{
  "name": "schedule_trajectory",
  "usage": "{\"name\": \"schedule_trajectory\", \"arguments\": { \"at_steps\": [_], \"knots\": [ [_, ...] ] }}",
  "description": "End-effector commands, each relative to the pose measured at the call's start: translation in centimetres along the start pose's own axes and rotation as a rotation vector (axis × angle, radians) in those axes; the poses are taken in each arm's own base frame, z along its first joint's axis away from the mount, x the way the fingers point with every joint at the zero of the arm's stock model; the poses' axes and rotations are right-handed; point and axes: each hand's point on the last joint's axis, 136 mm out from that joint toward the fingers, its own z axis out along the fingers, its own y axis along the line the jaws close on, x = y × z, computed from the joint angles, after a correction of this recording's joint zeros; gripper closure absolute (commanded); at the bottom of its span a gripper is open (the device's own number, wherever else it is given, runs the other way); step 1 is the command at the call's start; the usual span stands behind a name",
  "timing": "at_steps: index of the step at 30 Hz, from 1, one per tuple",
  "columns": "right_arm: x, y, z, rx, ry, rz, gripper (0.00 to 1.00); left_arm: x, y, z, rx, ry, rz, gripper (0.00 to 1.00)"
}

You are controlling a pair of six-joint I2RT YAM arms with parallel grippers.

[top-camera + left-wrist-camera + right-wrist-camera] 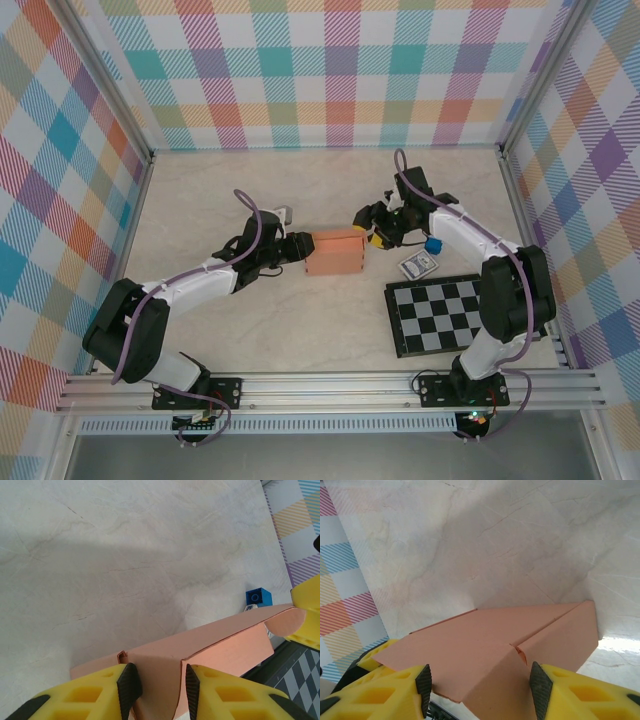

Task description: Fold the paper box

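Observation:
The paper box (335,252) is a salmon-orange card box lying on its side in the middle of the table, its end flaps partly folded. My left gripper (300,246) is at its left end. In the left wrist view that gripper (160,687) is open, and a flap of the box (220,645) runs between its black pads (129,687) without being pinched. My right gripper (368,236) is at the box's right end. In the right wrist view it (480,687) stands partly open astride the box (485,635), whose folded end panel sits between the pads.
A black-and-white checkered board (440,313) lies at the front right. A small blue brick (432,245) and a patterned card (418,266) lie just right of the right gripper. Plaid walls enclose the table.

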Motion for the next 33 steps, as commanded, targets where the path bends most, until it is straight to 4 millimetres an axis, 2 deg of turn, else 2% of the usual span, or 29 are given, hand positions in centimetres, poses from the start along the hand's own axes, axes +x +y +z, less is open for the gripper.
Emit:
{"name": "schedule_trajectory", "arguments": {
  "at_steps": [1, 8, 19, 26, 33],
  "knots": [
    [-0.1, 0.1, 0.0, 0.018, 0.017, 0.018, 0.42, 2.8, 1.8, 0.4, -0.061, 0.082, 0.012, 0.64],
    [0.0, 0.3, 0.8, -0.008, 0.039, 0.048, 0.45, 2.8, 1.7, 0.5, -0.06, 0.083, 0.013, 0.64],
    [-0.5, 0.7, 0.6, 0.031, 0.058, 0.022, 0.46, 2.7, 1.6, 0.5, -0.057, 0.085, 0.017, 0.64],
    [-0.1, 0.6, 0.9, 0.04, 0.074, 0.024, 0.55, 2.7, 1.7, 0.5, -0.062, 0.086, 0.016, 0.64],
    [0.2, -0.6, 1.2, 0.083, 0.067, 0.018, 0.62, 2.8, 1.8, 0.5, -0.064, 0.086, 0.014, 0.64]
  ]
}}
